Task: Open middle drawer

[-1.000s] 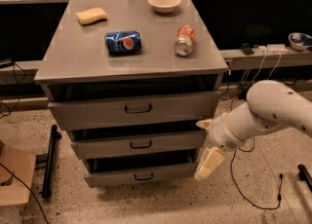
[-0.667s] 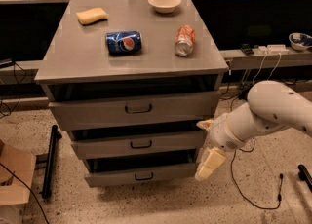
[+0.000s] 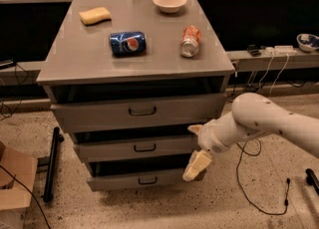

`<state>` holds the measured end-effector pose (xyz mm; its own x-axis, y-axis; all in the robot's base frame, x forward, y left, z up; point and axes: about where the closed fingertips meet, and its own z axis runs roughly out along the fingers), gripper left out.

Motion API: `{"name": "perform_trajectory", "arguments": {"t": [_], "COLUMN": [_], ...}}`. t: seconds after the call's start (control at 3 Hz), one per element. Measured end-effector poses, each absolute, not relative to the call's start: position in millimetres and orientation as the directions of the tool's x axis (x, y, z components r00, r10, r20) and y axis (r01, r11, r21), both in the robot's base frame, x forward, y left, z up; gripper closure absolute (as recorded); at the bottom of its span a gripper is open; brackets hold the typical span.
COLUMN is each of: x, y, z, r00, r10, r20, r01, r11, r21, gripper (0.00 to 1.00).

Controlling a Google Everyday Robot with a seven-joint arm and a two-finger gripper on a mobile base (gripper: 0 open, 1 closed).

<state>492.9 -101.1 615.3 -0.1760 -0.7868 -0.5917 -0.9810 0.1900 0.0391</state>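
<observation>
Your middle drawer [image 3: 102, 151], second down in the cabinet [image 3: 75, 61], looks shut. The hand [image 3: 196, 148] hangs spread, holding nothing, at its right end, off the handle [image 3: 144, 148]; gripping and pulling remain.

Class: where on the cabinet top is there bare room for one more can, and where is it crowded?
Free: the front strip of the cabinet top, ahead of the blue can and red can. Crowded: the back, by sponge and bowl. The pincer hangs open at the middle drawer, right end.
</observation>
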Motion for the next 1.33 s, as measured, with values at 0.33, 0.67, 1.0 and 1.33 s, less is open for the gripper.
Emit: {"name": "perform_trajectory", "arguments": {"t": [0.33, 0.67, 1.0, 1.33], "x": [516, 541, 564, 576], "y": [-82, -69, -58, -51], "z": [586, 559, 510, 475], "r00": [-0.153, -0.151, -0.19, -0.222], "r10": [-0.786, -0.768, -0.746, -0.735], "r20": [-0.599, -0.622, -0.638, -0.64], "r01": [-0.984, -0.983, -0.979, -0.974], "r11": [0.179, 0.184, 0.196, 0.201], "r21": [0.017, 0.011, 0.063, 0.107], "gripper": [0.0, 0.0, 0.0, 0.0]}}
